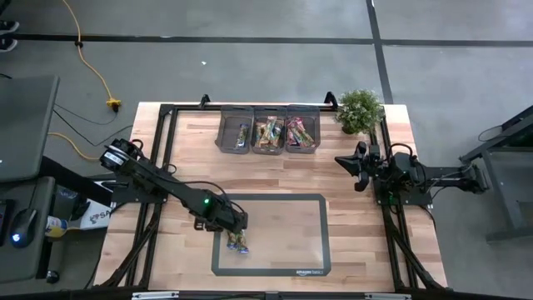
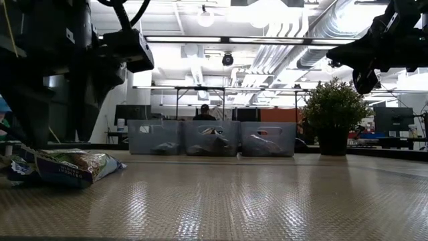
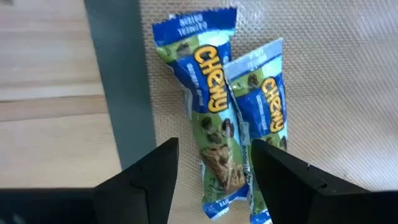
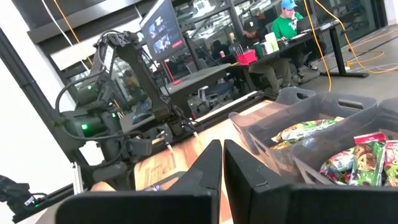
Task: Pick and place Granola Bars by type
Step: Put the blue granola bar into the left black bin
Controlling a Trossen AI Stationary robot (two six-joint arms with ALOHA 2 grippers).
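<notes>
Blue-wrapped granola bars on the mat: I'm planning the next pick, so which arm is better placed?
Left. The left gripper hovers open over the two blue-wrapped granola bars; the right gripper waits far off by the plant.

Two blue-wrapped Granola Bars (image 3: 214,118) lie flat side by side — touching, slightly angled together — directly under the left gripper (image 3: 214,180), between its spread fingers. More bars (image 1: 268,133) — blue, green-tan, pink — fill bins well beyond it.

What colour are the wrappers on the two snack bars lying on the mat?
Blue and green with yellow lettering on both granola bars, clearest in the left wrist view.
</notes>
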